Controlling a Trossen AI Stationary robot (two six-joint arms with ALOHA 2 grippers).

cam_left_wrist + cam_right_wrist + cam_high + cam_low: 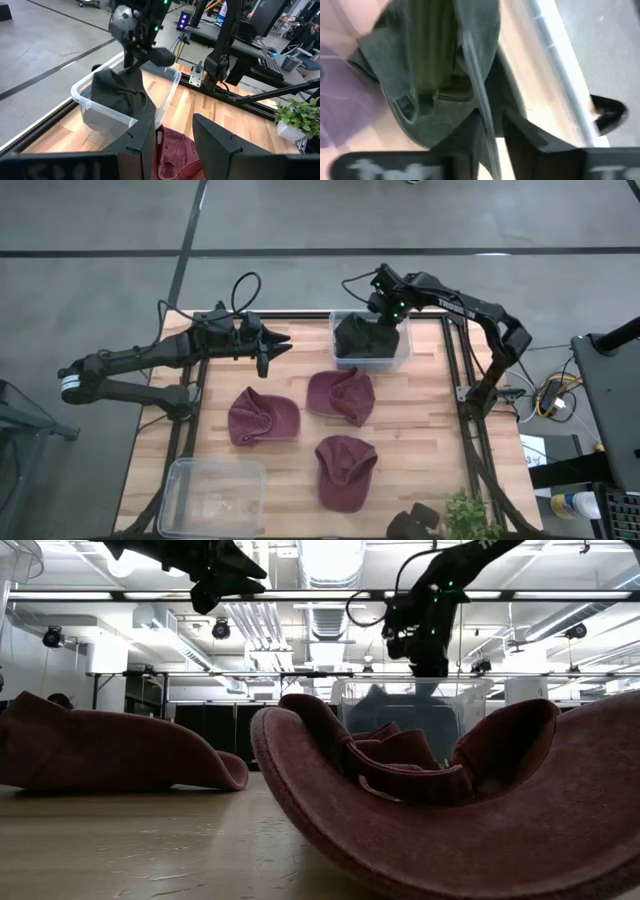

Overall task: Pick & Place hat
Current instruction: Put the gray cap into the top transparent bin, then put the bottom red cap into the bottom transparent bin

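Observation:
A dark green hat (pixel 362 340) lies bunched in a clear bin (pixel 403 362) at the table's far edge; a peak of it (pixel 131 76) rises just under my right gripper (pixel 386 315). That gripper points down into the bin with its fingers slightly apart (pixel 492 135), and a thin edge of the hat (pixel 480 90) runs up between them. Three maroon hats (pixel 263 416) (pixel 340 395) (pixel 346 470) lie on the wooden table. My left gripper (pixel 280 345) hangs open above the table's far left, level, clear of everything. My right gripper comes at the dark green hat from above, pointing down into the bin. A thin edge of the hat (pixel 487 125) stands in the narrow gap between its fingers, and the hat's body rests in the bin. Whether the fingers touch that edge I cannot tell.
An empty clear bin (pixel 212 495) stands at the near left corner. A small plant (pixel 470 515) stands at the near right. A black frame (pixel 452 370) runs along the table's right edge.

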